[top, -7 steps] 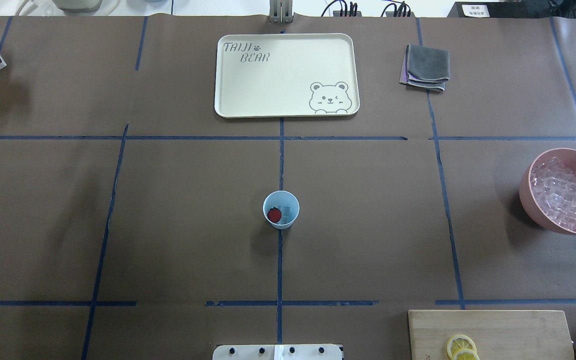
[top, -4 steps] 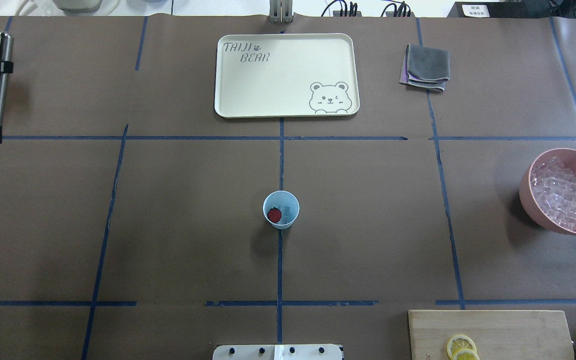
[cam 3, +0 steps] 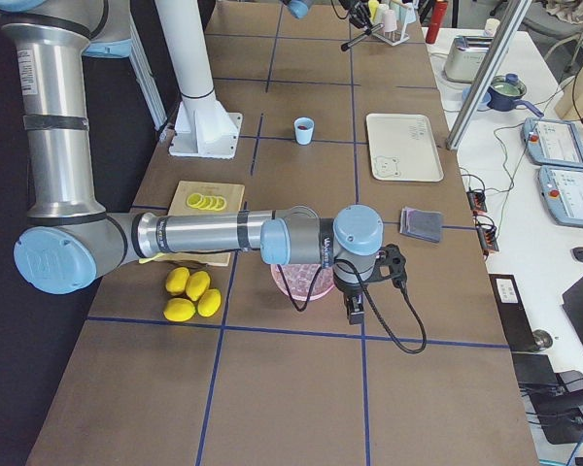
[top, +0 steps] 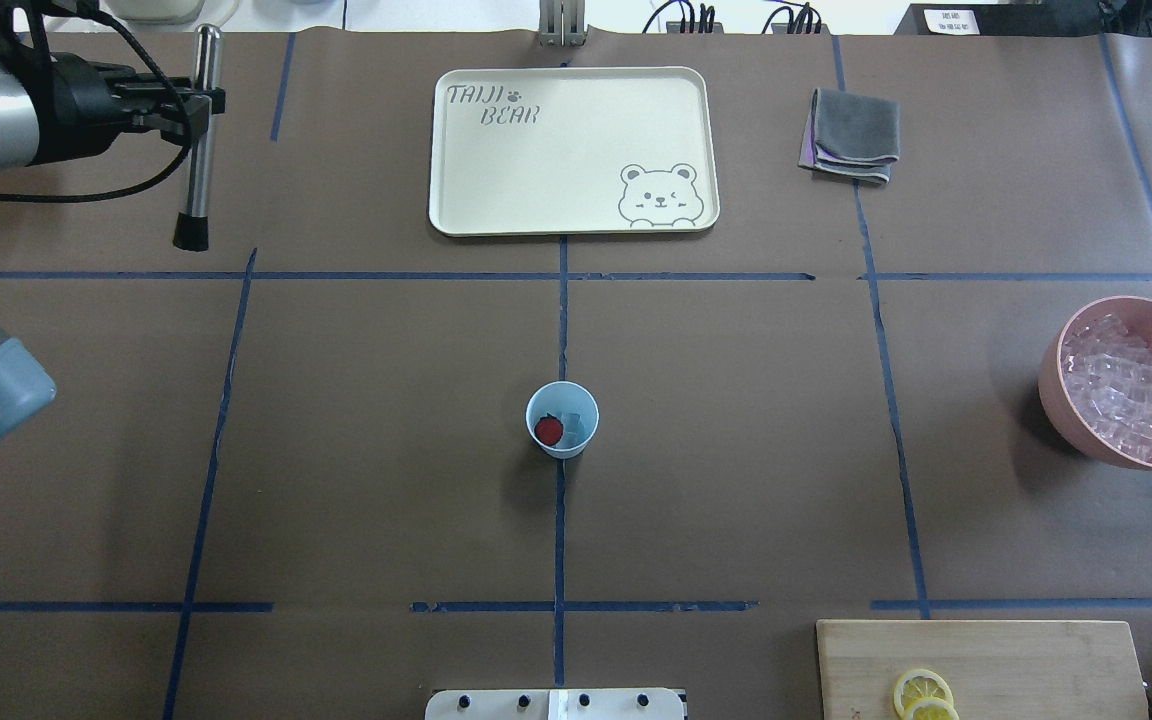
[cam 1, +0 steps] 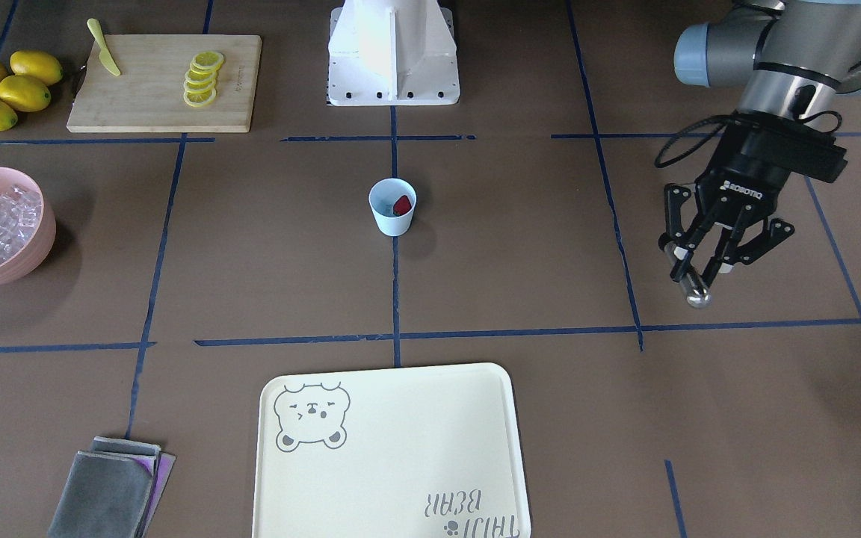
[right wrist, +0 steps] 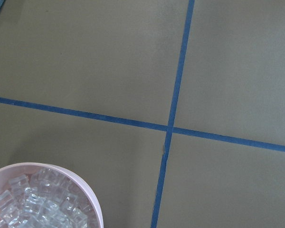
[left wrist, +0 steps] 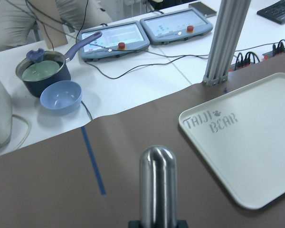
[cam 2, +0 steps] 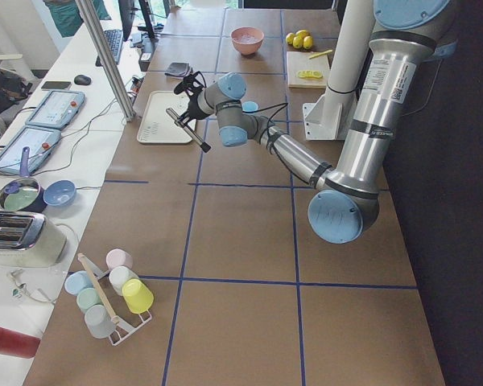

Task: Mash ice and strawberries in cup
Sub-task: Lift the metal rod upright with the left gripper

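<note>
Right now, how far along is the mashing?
Loaded: the cup holds the strawberry and ice; the strawberry looks whole. In hand: the left gripper clamps a metal muddler, well off to the left of the cup. Left: carry it over the cup, lower it and mash.

Robot lab (taped table (top: 386, 350), teach pendants (left wrist: 114, 35))

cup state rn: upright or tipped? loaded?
Upright and loaded. The cup stands on its base with its rim up. The overhead view shows the strawberry and ice inside it.
</note>
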Robot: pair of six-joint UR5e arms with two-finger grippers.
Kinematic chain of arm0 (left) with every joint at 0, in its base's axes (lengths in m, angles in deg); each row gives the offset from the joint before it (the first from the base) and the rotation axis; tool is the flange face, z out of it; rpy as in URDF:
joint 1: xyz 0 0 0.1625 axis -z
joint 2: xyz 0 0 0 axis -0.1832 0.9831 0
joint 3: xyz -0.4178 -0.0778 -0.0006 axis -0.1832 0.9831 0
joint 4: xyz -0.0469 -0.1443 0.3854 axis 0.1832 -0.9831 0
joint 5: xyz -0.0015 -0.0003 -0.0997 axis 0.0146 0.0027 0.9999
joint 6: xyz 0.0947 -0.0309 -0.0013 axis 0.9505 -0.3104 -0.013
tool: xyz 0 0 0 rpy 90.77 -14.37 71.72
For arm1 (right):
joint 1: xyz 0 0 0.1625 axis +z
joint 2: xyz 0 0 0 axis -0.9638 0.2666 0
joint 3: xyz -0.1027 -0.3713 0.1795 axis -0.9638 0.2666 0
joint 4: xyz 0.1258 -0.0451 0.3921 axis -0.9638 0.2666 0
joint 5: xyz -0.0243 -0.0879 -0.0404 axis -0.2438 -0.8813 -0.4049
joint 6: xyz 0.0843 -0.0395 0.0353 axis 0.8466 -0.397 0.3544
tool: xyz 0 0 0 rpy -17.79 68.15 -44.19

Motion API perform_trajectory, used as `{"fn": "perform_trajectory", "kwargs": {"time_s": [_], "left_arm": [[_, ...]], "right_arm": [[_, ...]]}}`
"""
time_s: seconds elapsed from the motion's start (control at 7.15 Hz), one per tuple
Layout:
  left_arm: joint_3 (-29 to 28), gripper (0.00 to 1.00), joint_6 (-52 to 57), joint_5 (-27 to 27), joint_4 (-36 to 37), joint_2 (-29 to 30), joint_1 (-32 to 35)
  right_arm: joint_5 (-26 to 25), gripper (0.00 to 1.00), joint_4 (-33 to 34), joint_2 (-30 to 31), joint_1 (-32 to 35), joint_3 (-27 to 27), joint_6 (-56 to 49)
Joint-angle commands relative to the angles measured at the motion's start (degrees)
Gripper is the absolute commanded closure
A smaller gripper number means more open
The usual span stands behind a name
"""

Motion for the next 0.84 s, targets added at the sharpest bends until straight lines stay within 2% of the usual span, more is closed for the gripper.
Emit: {"fn": "perform_trajectory", "kwargs": {"time_s": [0.0,0.28,0.42,0.56,0.7], "left_arm": [[-1.0,1.0,-7.5,-5.9,-16.0,0.3,-5.9],[-4.1,1.0,-7.8,-13.4,-27.9,2.3,-12.7],[-8.8,1.0,-7.6,-16.3,-36.1,7.3,-18.5],[-14.2,1.0,-7.7,-23.0,-42.9,9.3,-23.3],[-19.6,1.0,-7.6,-25.3,-51.2,11.2,-26.2]], "right_arm": [[0.0,0.01,0.0,0.0,0.0,0.0,0.0],[-0.1,0.01,0.0,0.0,0.0,0.0,0.2],[-0.1,0.01,0.0,-0.1,0.0,0.0,0.3],[-0.1,0.01,0.0,-0.2,0.0,0.0,0.8],[-0.1,0.01,-0.1,-0.2,0.0,0.0,1.1]]}}
